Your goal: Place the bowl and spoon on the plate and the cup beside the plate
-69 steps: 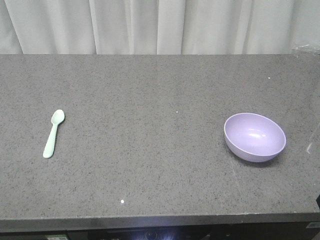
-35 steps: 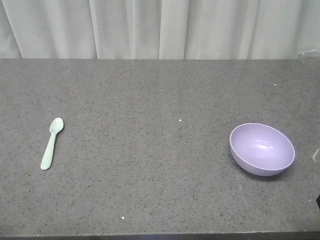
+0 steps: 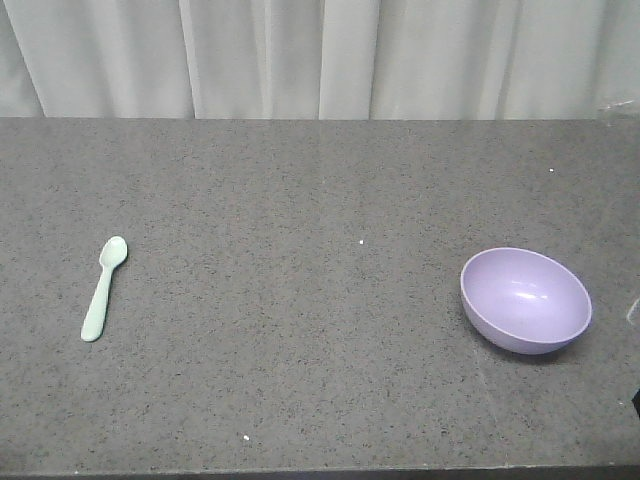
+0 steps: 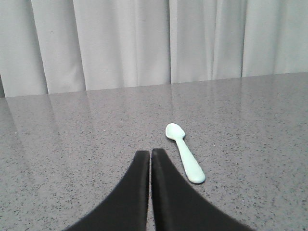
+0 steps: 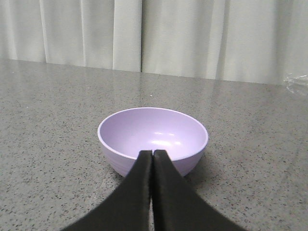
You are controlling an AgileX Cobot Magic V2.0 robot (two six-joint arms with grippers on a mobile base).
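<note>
A lavender bowl (image 3: 526, 299) sits upright on the right of the grey counter. The mint-green spoon (image 3: 103, 287) lies flat on the left, scoop pointing away. Seen from the left wrist, the spoon (image 4: 185, 158) rests just right of my left gripper (image 4: 150, 153), whose black fingers are pressed together, empty, above the counter. Through the right wrist camera, the bowl (image 5: 153, 137) stands directly ahead of my right gripper (image 5: 152, 153), shut and empty, with its tips in front of the bowl's near wall. No plate or cup is in view. Neither gripper shows in the front view.
The speckled grey counter (image 3: 300, 330) runs the full width, with its front edge at the bottom of the front view. White curtains (image 3: 320, 55) hang behind its far edge. A bit of clear plastic (image 5: 296, 82) shows at the far right.
The front view shifted: the counter, bowl and spoon sit lower in the frame than a second ago. In the last half second almost nothing moved.
</note>
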